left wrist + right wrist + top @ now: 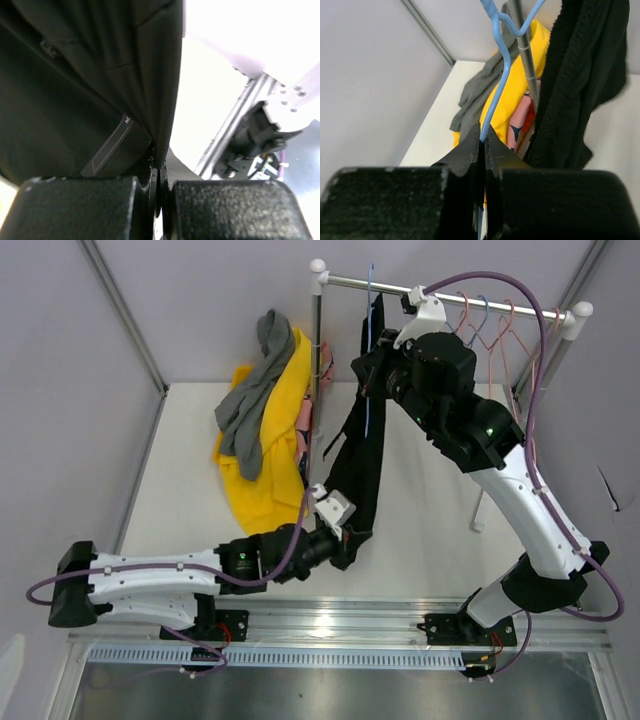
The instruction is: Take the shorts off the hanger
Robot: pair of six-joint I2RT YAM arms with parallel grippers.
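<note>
— Black soft-cloth shorts (362, 455) drape from the thin blue wire hanger (369, 350) on the metal rail (400, 287) at the far side. Why an arm at each end?

— I'd judge one steadies while the other pulls. The right gripper (482, 145) has its jaws pressed together on the hanger's wire just below the hook. That would keep the hanger from swinging or riding along.

— And the left one?

— The left gripper (159, 180), near the front edge of the white table (430, 530), is closed tight on the garment's lowest hem. The cloth runs taut and slanted between the two.

— What about the others?

— The bright yellow shorts (270, 470), the grey pair (250, 400) across them and the pink patterned pair (303, 420) lie heaped on the table's far left, off any hanger.
</note>
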